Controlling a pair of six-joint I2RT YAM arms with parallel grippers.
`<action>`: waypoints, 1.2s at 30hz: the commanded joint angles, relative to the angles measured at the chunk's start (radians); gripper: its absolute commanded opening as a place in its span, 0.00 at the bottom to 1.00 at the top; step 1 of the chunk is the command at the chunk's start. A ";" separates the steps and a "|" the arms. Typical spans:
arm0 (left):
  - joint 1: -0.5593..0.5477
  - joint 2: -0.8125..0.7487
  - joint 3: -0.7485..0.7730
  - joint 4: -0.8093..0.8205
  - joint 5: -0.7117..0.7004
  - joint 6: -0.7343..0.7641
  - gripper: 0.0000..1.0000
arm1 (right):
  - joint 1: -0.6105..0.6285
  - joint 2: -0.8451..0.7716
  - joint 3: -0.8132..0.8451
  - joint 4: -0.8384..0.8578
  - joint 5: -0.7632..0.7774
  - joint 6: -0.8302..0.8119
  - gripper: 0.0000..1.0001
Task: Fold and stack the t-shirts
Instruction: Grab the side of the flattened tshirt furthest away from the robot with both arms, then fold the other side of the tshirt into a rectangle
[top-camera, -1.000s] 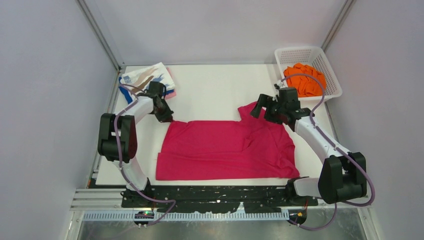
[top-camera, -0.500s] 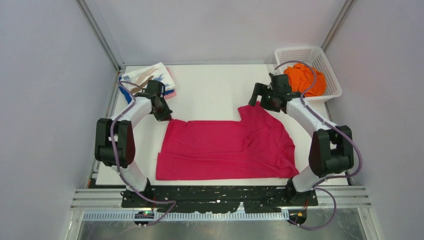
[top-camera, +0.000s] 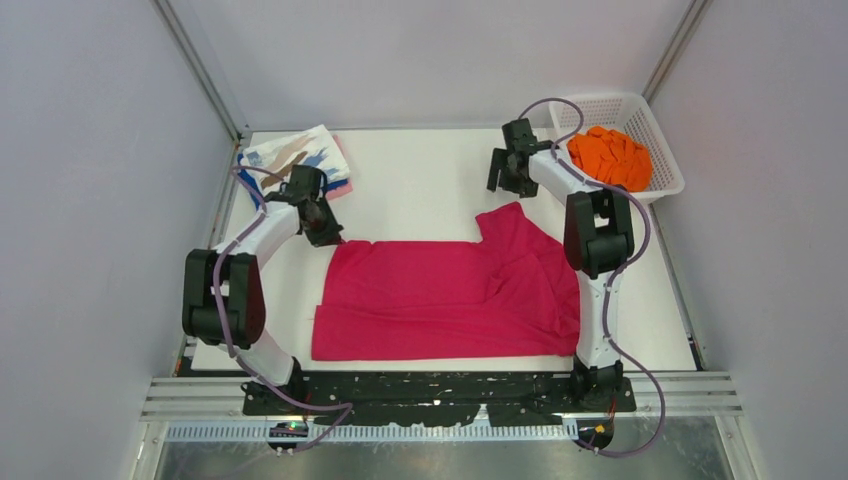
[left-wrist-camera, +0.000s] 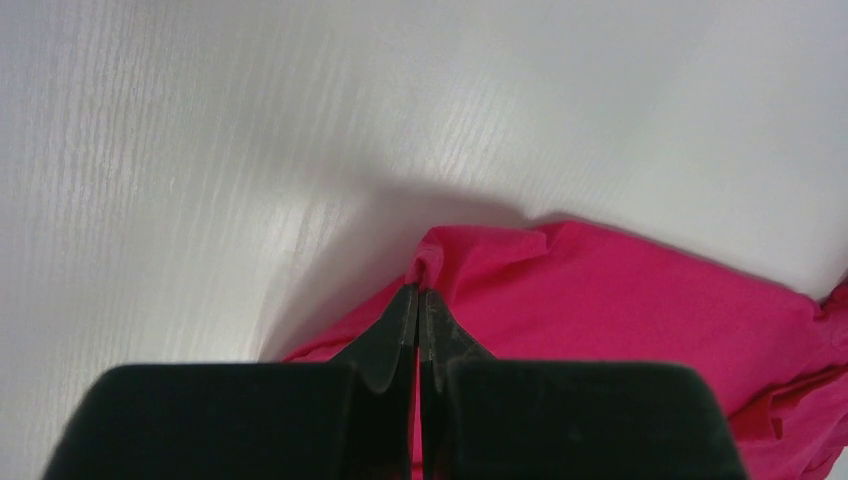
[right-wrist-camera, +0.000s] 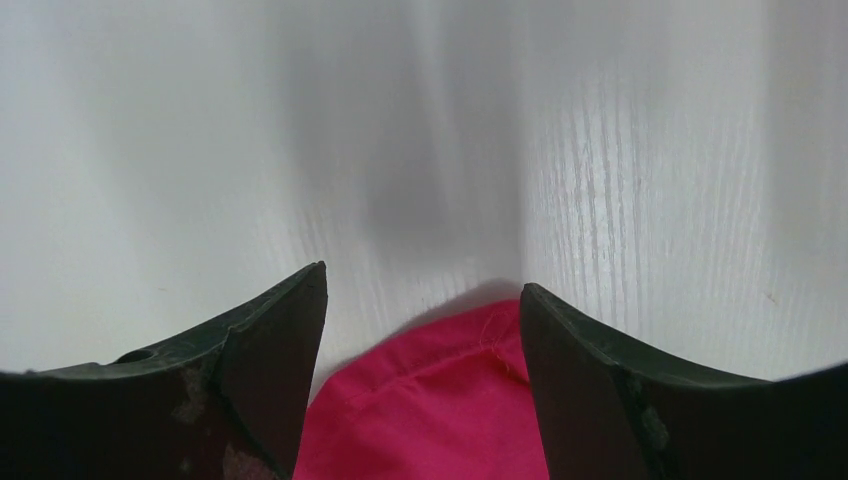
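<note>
left hand (left-wrist-camera: 418, 292) pinches magenta shirt (top-camera: 440, 295) corner; right hand (right-wrist-camera: 423, 280) spread by far edge.

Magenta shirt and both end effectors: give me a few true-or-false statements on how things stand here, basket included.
1. The left end effector is shut on a corner of the magenta shirt. True.
2. The right end effector grips that shirt too. False: it is open and pinches no cloth.
3. The orange shirt lies in the basket. True.
4. The magenta shirt is folded on the far-left pile. False: it lies spread out mid-table, apart from the streaked white shirt.
</note>
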 joint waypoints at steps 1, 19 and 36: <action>-0.001 -0.069 -0.014 0.032 0.008 0.011 0.00 | 0.013 0.023 0.047 -0.114 0.074 -0.018 0.77; -0.002 -0.132 -0.046 0.030 0.021 0.013 0.00 | 0.013 -0.101 -0.123 -0.003 0.092 -0.064 0.18; -0.044 -0.306 -0.213 0.070 -0.006 -0.023 0.00 | 0.085 -0.646 -0.671 0.170 0.089 -0.119 0.13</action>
